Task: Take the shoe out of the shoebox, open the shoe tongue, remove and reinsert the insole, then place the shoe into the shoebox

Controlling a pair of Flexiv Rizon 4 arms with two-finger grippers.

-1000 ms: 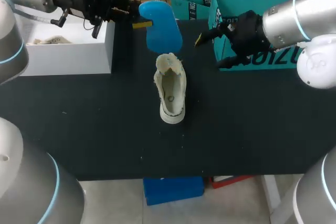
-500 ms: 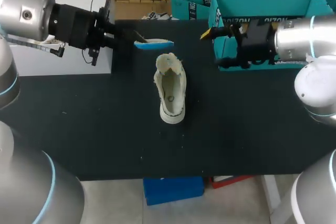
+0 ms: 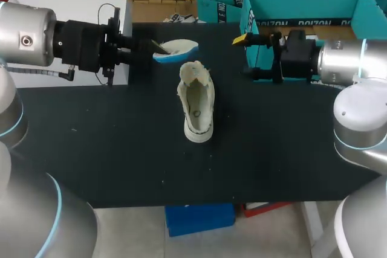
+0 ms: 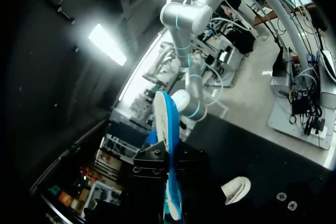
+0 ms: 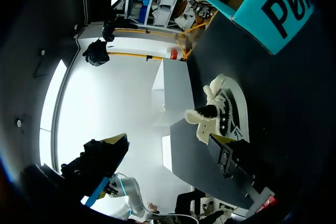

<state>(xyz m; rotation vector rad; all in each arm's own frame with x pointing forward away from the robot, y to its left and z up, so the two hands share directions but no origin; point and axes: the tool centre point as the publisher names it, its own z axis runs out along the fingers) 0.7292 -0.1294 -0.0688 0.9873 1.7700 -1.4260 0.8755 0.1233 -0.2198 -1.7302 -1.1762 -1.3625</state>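
While the right arm backed off toward its own side, the left wrist rolled the insole (image 3: 176, 48) over. A second ago its blue underside faced the head camera, half a second ago it was edge-on, and at this moment the pale top face pointed up with blue beneath. The left gripper (image 3: 158, 46) was clamped narrow on one end of the insole, holding it in the air just past the shoe's far end without touching it.

The shoe (image 3: 197, 104) hadn't shifted. It sat upright mid-way across the black table (image 3: 121, 149), mouth open and tongue pulled out. The cavity looked empty, though I couldn't see down into the toe. The right gripper (image 3: 243, 56) sat level beside the teal shoebox's near corner, fingers spread wide with nothing between them. The shoebox (image 3: 302, 5) stood open at the right rear, apart from the shoe.

My read: removal was done and the insole was right way up — laying it flat on the table beside the shoe was the step in hand. The free end would need keeping clear of the shoe. The shoe was unheld, so it could slide under a push — the right arm was free to brace it.
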